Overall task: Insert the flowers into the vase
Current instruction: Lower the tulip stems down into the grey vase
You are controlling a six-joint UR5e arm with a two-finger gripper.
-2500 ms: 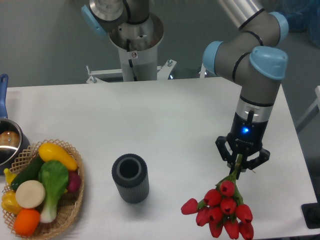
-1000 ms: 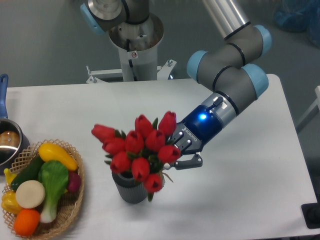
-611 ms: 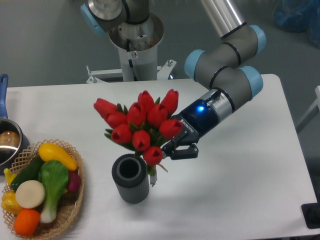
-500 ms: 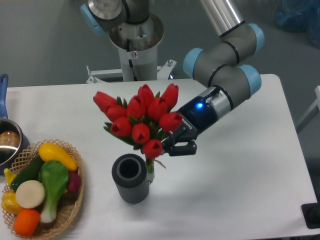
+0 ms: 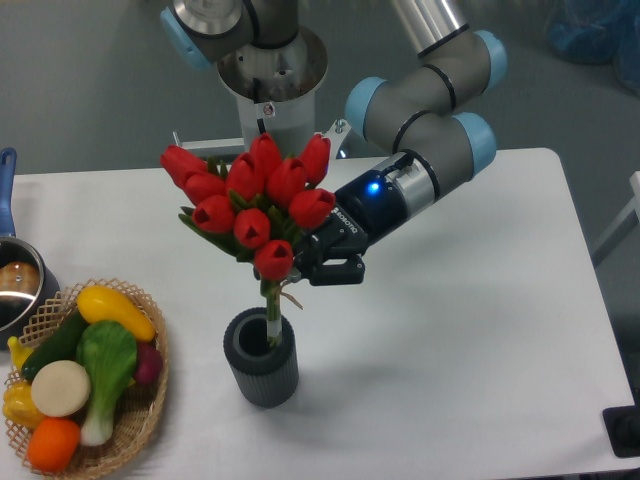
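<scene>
The flowers [image 5: 250,205], a bunch of red tulip buds with green leaves, hang tilted above the table with their heads up and to the left. My gripper [image 5: 310,262] is shut on their stems just below the buds. The stem ends reach down towards the round mouth of the vase [image 5: 261,356], a short dark grey ribbed cylinder standing upright at the front middle of the table. The gripper is above and to the right of the vase. The buds are well above the vase's rim.
A wicker basket [image 5: 145,400] of toy vegetables and fruit sits at the front left. A steel pot [image 5: 18,285] with a blue handle [image 5: 6,190] is at the left edge. The robot's base column [image 5: 268,95] stands behind the table.
The gripper has carried the flowers up and to the left. Their stem ends, beside the vase's right side before, are now over its mouth.
</scene>
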